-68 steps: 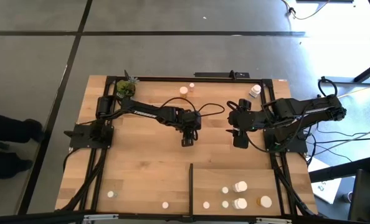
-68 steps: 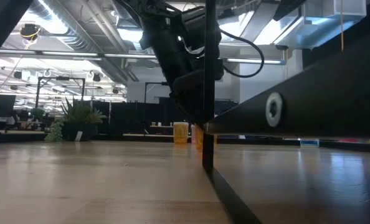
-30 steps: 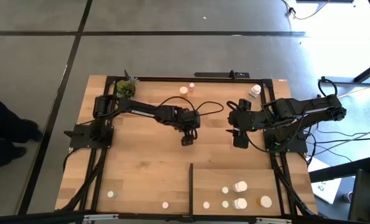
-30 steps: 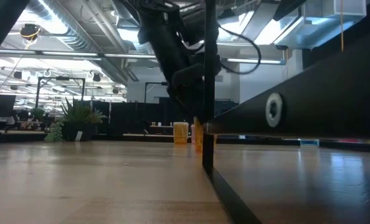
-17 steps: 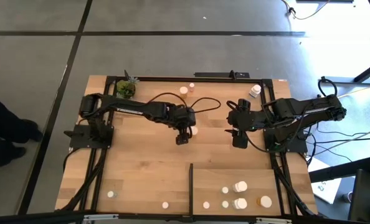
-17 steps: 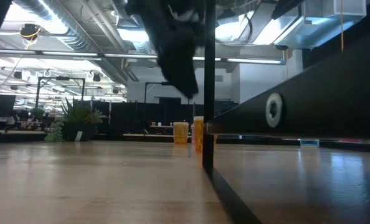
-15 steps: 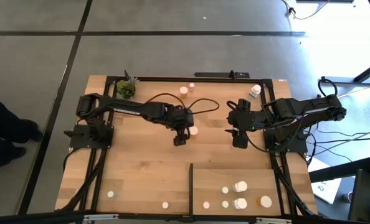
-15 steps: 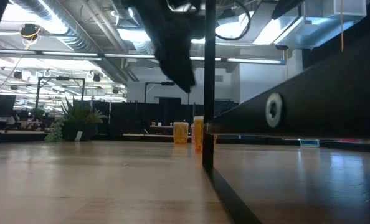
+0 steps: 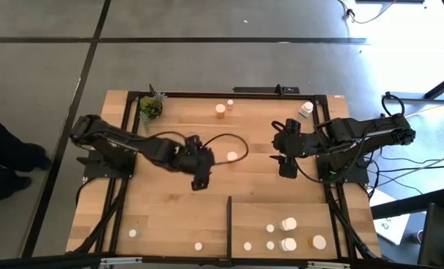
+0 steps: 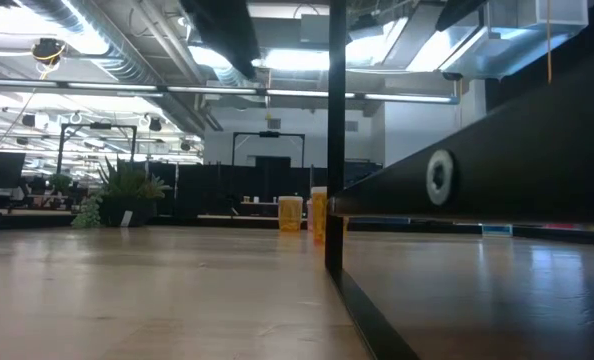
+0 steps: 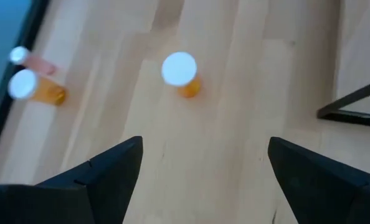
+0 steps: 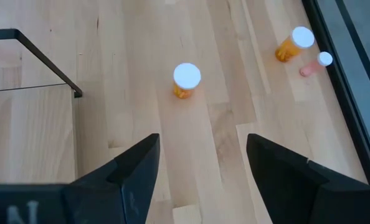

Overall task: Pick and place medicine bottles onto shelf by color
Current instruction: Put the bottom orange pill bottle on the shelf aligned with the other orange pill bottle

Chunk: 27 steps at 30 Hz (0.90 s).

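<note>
One orange medicine bottle [image 9: 232, 157] with a white cap stands upright on its base mid-table; it also shows in the left wrist view [image 11: 181, 73] and the right wrist view [image 12: 186, 78]. My left gripper [image 9: 199, 180] hangs open above the table, left of this bottle, its fingers [image 11: 113, 167] empty. My right gripper [image 9: 287, 169] hovers open to the bottle's right, also empty. The shelf [image 9: 297, 211] lies at the near right behind its black strip [image 9: 229, 220], with several bottles [image 9: 288, 224] standing on it.
An orange bottle and a smaller pink one stand at the far edge, and a white one [image 9: 306, 109] at the far right. Two small bottles [image 9: 133, 233] stand near the front left. A potted plant [image 9: 152, 105] sits in the far left corner.
My left gripper has risen and drawn back from the orange bottle toward the table's left and slightly toward the near edge, leaving the low view upward. The bottle stays standing where it was. The right arm has kept still.
</note>
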Tool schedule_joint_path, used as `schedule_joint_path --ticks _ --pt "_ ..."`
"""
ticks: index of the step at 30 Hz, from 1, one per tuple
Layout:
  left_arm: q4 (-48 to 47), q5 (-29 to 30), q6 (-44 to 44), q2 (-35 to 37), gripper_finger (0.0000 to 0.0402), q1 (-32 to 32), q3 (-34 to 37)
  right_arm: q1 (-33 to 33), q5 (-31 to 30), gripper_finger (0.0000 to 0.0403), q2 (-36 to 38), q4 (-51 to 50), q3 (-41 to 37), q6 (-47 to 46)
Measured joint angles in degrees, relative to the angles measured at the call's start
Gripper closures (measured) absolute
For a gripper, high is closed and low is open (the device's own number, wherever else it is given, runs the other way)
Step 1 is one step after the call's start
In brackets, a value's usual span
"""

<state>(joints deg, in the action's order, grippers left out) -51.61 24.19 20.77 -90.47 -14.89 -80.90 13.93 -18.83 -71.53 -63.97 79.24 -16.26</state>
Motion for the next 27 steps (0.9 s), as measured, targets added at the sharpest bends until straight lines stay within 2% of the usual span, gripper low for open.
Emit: schedule_joint_path --ticks 7,19,23,27 --pt "-1.5 3.16 4.53 0.67 0.0061 -7.61 0.0 0.0 0.0 0.0161 0.0 1.52 0.0 0.06" --pt "-12.14 18.87 17.93 0.65 0.0061 -15.09 0.0 -0.02 -0.05 0.0161 0.02 6.09 0.0 -0.01" --pt "-13.61 23.66 19.14 0.7 0.0061 -16.48 0.0 -0.08 -1.18 0.0161 0.02 7.07 0.0 0.01" --pt "-16.26 25.33 19.18 2.62 0.0061 -17.73 0.02 -0.32 -1.51 0.0161 -0.09 7.17 0.02 0.06"
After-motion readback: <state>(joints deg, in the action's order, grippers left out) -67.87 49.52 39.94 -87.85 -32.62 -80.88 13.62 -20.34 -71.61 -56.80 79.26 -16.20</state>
